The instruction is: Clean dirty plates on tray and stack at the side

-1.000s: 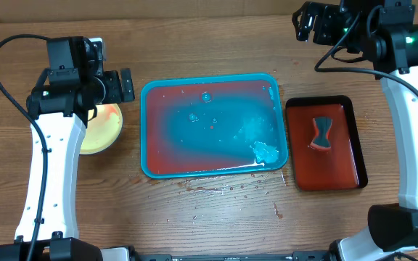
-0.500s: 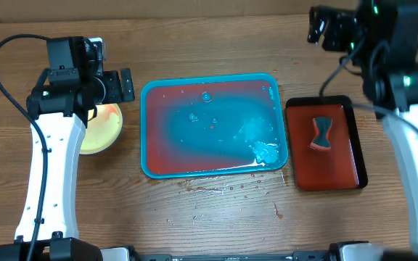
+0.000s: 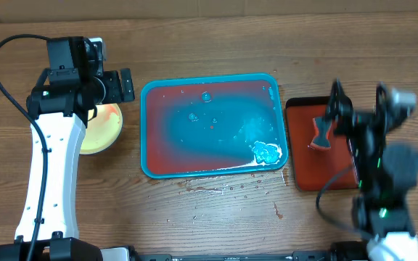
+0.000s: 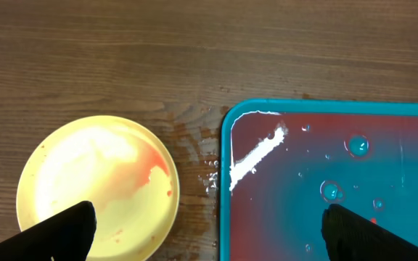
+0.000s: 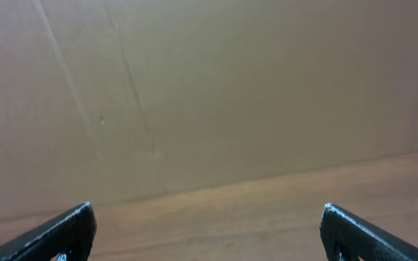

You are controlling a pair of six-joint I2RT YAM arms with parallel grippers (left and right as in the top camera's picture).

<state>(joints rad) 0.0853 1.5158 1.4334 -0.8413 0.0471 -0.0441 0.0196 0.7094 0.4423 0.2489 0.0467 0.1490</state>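
The teal-blue tray (image 3: pixel 149 145) lies mid-table, its floor smeared red with a wet blue middle; no plate lies on it. It also shows in the left wrist view (image 4: pixel 225 181). One pale yellow-green plate (image 3: pixel 104 130) with a red smear lies on the table left of the tray, partly under my left arm, and also shows in the left wrist view (image 4: pixel 100 188). No light blue plate is in view. My left gripper (image 3: pixel 125 85) (image 4: pixel 209 232) is open and empty, above the gap between plate and tray. My right gripper (image 3: pixel 355 109) (image 5: pixel 207 232) is open and empty, blurred, raised over the dark red tray.
A dark red black-rimmed tray (image 3: pixel 339 174) lies right of the teal tray and holds a red and dark hourglass-shaped scrubber (image 3: pixel 321 134). A foam blob (image 3: pixel 265 152) sits in the teal tray's near right corner. Drops wet the table (image 3: pixel 223 190) in front. A cardboard wall (image 5: pixel 209 87) stands behind.
My right arm has swung from the far right corner to a raised spot over the dark red tray, gripper still open. The left arm, plate and trays have not moved.
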